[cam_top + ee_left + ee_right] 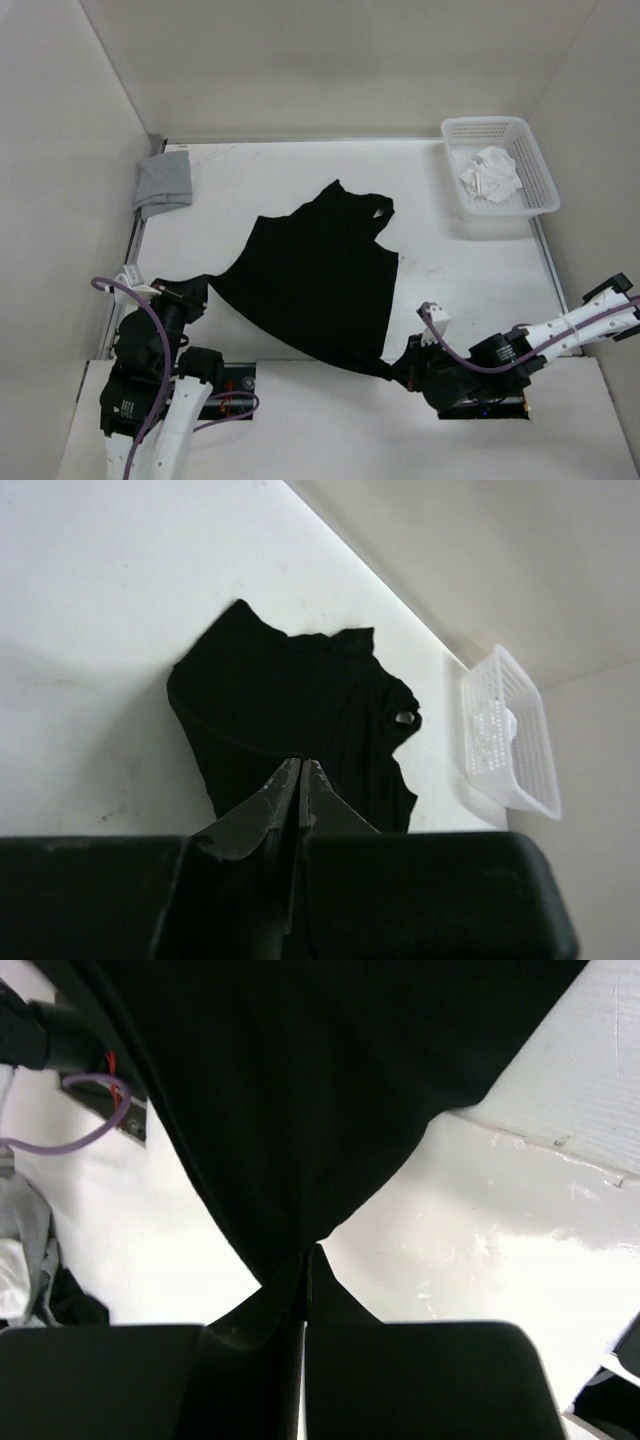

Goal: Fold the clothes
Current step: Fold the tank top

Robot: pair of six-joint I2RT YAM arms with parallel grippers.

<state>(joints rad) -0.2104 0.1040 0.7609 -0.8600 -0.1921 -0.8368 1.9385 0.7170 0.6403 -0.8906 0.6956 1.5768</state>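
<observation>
A white plastic lattice basket [541, 180], well beyond the right jaws, is holding a crumpled white cloth [490, 172]. The thin, soft black garment [315, 280] is lying stretched across the white desk [470, 280] between both jaws. The left jaws are pinching its left corner and the right jaws its near-right corner, where fabric is gathering into folds.

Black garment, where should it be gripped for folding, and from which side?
Grip the black garment at its two near hem corners, coming from the arms' side: that hem faces the arms, the neck end lies far. The left gripper and right gripper are shut on those corners.
</observation>
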